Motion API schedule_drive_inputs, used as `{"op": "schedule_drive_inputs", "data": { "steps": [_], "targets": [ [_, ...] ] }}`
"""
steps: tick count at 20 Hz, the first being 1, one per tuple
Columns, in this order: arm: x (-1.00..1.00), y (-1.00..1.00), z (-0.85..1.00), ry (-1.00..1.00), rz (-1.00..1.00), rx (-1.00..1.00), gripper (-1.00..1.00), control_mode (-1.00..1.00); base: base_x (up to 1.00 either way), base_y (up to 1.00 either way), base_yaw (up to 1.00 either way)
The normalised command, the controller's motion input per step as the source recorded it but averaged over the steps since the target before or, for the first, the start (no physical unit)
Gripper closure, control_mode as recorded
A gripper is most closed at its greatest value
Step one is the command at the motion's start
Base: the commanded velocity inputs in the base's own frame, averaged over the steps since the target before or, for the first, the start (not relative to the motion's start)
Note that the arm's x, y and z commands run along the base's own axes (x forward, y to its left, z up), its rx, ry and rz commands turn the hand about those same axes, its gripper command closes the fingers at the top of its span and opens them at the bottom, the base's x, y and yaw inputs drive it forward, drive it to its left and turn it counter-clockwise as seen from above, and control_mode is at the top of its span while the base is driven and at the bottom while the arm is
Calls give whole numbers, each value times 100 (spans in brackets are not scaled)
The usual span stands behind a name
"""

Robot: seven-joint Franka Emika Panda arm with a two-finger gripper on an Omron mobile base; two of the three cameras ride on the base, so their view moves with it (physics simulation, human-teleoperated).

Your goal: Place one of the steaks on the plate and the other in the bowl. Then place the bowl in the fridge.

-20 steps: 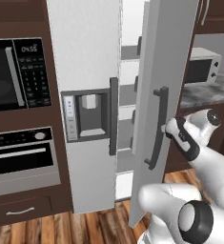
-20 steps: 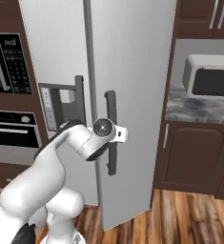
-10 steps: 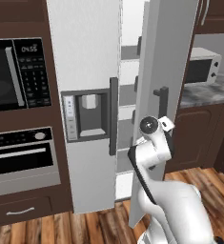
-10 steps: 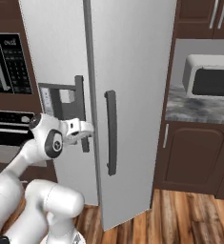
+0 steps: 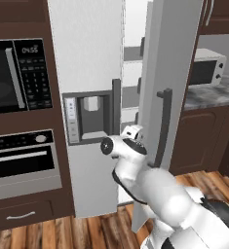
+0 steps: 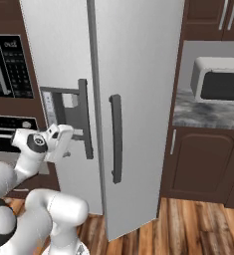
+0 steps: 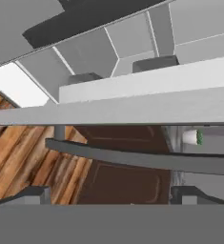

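Kitchen with fridge door ajar — gripper beside it, jaws wide, empty.

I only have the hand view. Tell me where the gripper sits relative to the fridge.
Observer: The gripper hangs open and empty just in front of the fridge, at about the height of the dispenser panel.
Operator: Report the doors.
Observer: The right door stands ajar. The left base view shows white shelves through the gap.
Operator: Say what stands right of the fridge.
Observer: A white countertop microwave on a grey stone counter.
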Motion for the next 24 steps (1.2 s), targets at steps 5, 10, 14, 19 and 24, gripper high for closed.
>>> {"op": "schedule_drive_inputs", "data": {
  "steps": [5,10,14,19,24],
  "targets": [
    [81,26,8,40,2,-23,-100,-100,0,0,0],
    [73,-60,-41,23,-12,-21,-100,-100,0,0,0],
    [86,-83,-8,31,-1,-11,-100,-100,0,0,0],
    [64,-2,0,43,7,-7,-100,-100,0,0,0],
    [-24,-43,0,8,0,-5,-100,-100,0,0,0]
  ]
}}
